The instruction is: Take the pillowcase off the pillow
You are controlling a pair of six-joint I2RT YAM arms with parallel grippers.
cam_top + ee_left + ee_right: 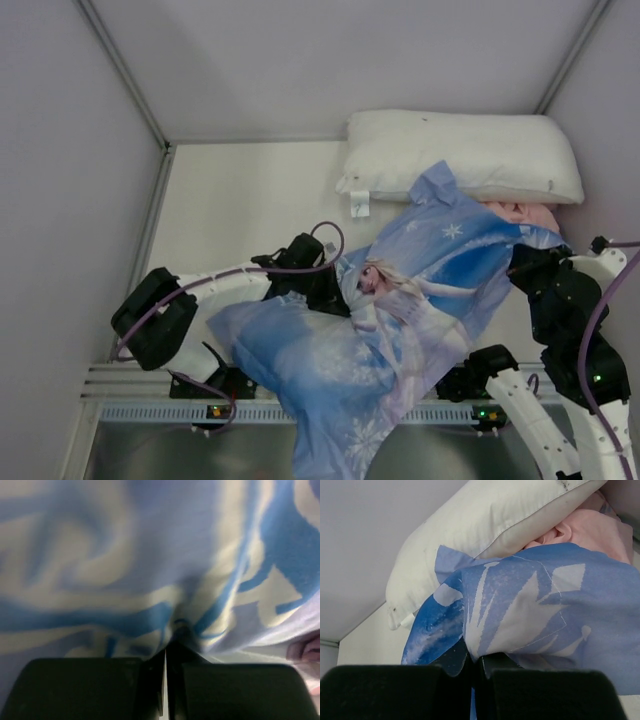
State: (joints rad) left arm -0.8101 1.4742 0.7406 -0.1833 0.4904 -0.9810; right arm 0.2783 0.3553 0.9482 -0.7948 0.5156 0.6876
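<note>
The pillowcase, light blue with a blonde cartoon princess and snowflakes, lies diagonally across the table and droops over the near edge. A separate pale pink cloth shows at the far right. The pillow is in view; the case's near left part looks bulky. My left gripper is shut on a pinch of the pillowcase at its left middle, with the fabric filling the left wrist view above the gripper. At the case's right edge my right gripper is shut on a fold of the pillowcase, seen between the gripper's tips.
A white pillow with a small white corner tag lies along the back wall, partly under the case's far end. Grey walls close in left, back and right. A metal rail runs along the near edge.
</note>
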